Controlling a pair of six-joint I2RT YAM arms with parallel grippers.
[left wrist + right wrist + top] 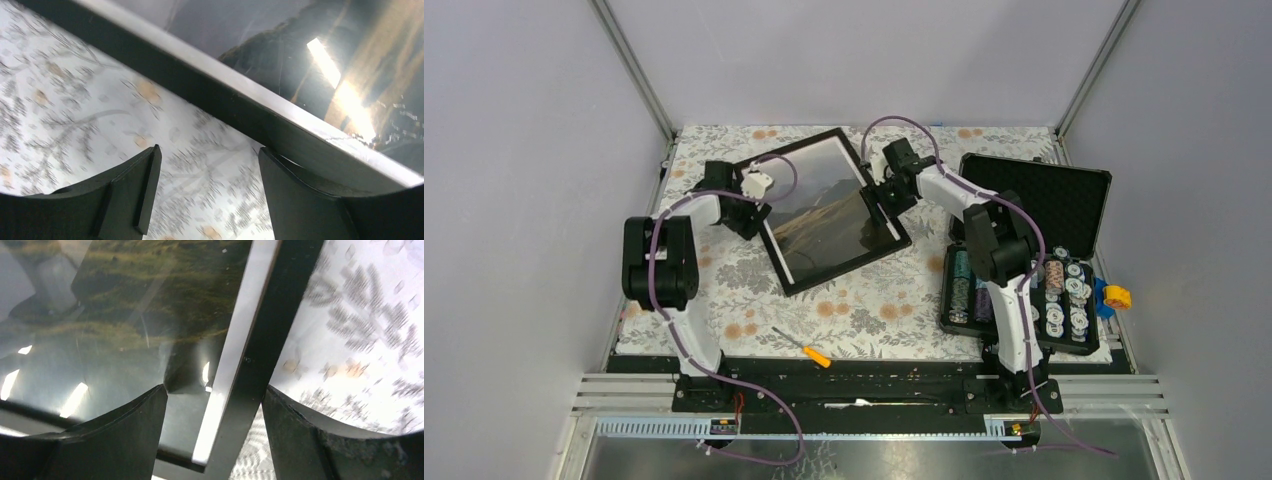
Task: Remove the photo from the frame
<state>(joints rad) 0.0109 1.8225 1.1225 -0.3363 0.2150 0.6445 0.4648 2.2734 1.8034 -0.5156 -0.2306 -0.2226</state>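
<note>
The black frame (849, 266) lies glass side up on the floral cloth in the middle of the table, turned at an angle. The photo (824, 205) of grey mountains and olive hills shows through the glass. My left gripper (749, 215) is open at the frame's left edge; in the left wrist view (210, 185) its right finger (300, 200) is against the black border (215, 95). My right gripper (879, 205) is open and straddles the frame's right border (280, 325) near a corner (215, 425), one finger over the glass and photo (150, 290).
An open black case of poker chips (1024, 270) stands at the right, its lid (1049, 195) raised behind it. A screwdriver with an orange handle (809, 350) lies near the front edge. A yellow and blue object (1114, 297) sits at the far right.
</note>
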